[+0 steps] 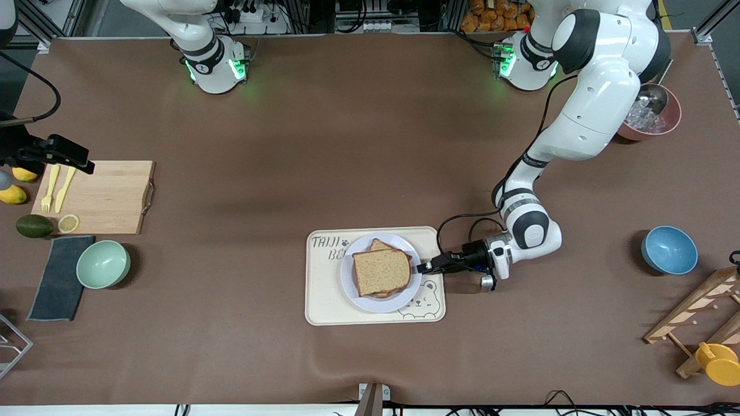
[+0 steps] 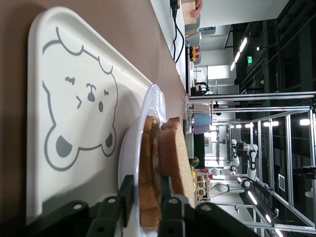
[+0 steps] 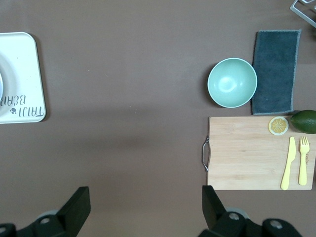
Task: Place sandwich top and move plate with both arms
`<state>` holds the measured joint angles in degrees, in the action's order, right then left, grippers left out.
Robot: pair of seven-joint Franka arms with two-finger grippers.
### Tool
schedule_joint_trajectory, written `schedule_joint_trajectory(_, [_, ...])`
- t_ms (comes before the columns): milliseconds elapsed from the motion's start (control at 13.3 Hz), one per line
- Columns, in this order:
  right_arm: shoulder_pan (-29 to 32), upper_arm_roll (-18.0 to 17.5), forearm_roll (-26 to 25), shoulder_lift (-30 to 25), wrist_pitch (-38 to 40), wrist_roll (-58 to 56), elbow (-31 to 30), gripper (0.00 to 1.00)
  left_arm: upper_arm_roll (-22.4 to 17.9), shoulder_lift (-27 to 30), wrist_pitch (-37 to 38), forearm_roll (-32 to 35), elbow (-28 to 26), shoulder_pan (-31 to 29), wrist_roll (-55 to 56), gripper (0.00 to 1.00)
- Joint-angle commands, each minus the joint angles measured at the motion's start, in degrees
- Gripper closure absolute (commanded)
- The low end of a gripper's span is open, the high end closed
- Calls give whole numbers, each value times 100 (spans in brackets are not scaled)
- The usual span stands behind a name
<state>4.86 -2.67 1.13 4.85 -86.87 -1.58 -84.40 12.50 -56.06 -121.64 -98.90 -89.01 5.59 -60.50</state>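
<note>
Just beside the sandwich on the plate (image 1: 353, 289), left gripper (image 1: 421, 268) fingers slightly parted; right gripper (image 3: 146, 205) wide open

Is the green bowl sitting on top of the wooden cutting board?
No, the green bowl sits on the brown table, beside the dark cloth and apart from the wooden cutting board.

Brown table (image 1: 347, 144) carries cream tray (image 1: 324, 300), cutting board (image 1: 107, 196), green bowl (image 1: 103, 264), blue bowl (image 1: 669, 249)
</note>
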Motion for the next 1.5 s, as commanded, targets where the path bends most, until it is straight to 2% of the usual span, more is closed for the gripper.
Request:
schedule_joint_trajectory(0, [164, -102, 89, -10, 29, -106, 11, 0, -221, 208, 26, 474, -2, -14, 414, 0])
schedule_joint_trajectory(225, [164, -102, 89, -10, 21, -106, 11, 0, -230, 541, 26, 1213, -55, -102, 1108, 0])
schedule_joint_trajectory(375, [164, -102, 89, -2, 12, -106, 11, 0, -239, 989, 26, 2002, -142, -216, 1774, 0])
schedule_joint_trajectory(750, [164, -102, 89, 25, 21, -106, 11, 0, -230, 2281, 166, 5514, -99, -480, 4454, 0])
schedule_joint_trajectory(900, [164, -102, 89, 25, 29, -106, 11, 0, -230, 2694, 621, 6633, -46, -541, 5089, 0])
schedule_joint_trajectory(1125, [173, -102, 89, 25, 29, -106, 11, 0, -239, 3310, 1228, 7767, 6, -743, 5442, 0])
schedule_joint_trajectory(1350, [173, -102, 89, 33, 21, -106, 11, 0, -230, 3837, 2019, 9349, 287, -788, 5593, 0])
schedule_joint_trajectory(1425, [173, -102, 89, 33, 21, -106, 11, 0, -230, 4039, 2221, 9580, 314, -797, 5593, 0])
